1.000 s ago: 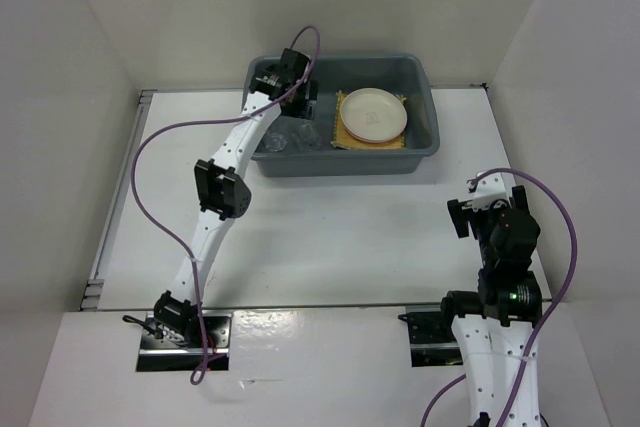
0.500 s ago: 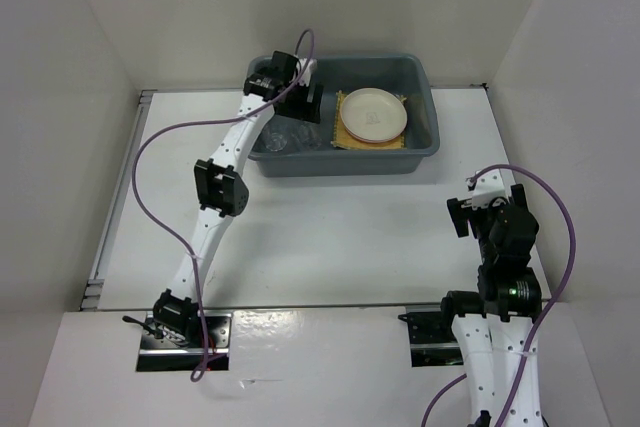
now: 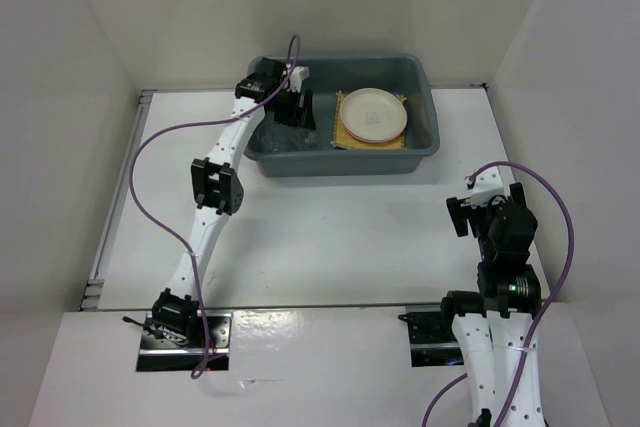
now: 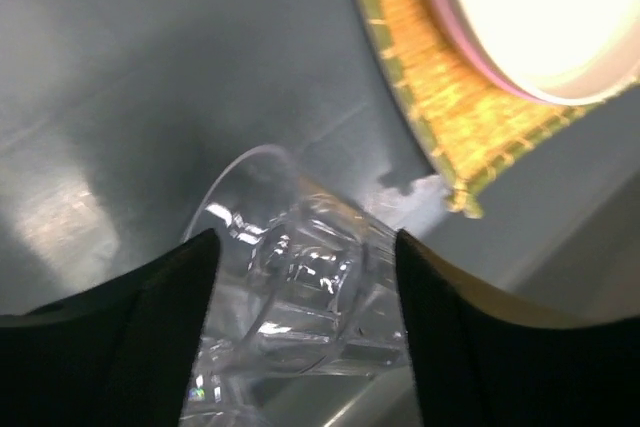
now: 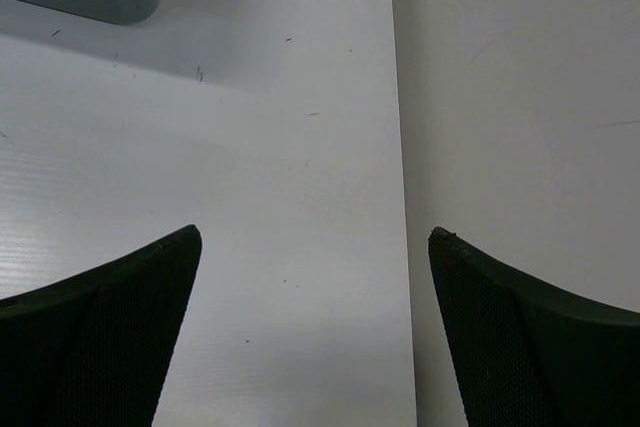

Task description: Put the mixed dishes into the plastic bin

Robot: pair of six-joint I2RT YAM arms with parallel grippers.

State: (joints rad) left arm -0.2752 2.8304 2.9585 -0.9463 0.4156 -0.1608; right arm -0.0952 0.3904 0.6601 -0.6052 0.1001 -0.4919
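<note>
Over the left end of the plastic bin (image 3: 340, 162), your left gripper (image 3: 300, 112) hangs with its fingers spread wide. The small clear cup (image 4: 310, 277) lies on its side on the bin floor straight ahead of the gap, mouth pointing away from the wrist; whether a pad touches it you cannot tell. Right of it, inside the bin, the yellow mat (image 4: 440, 117) carries the pink bowl (image 4: 455, 32) and cream plate (image 3: 373, 113). Well right of the bin, your right gripper (image 5: 315, 235) hovers over the table (image 5: 250, 147), fingers fully apart and holding nothing, much farther from the cup.
</note>
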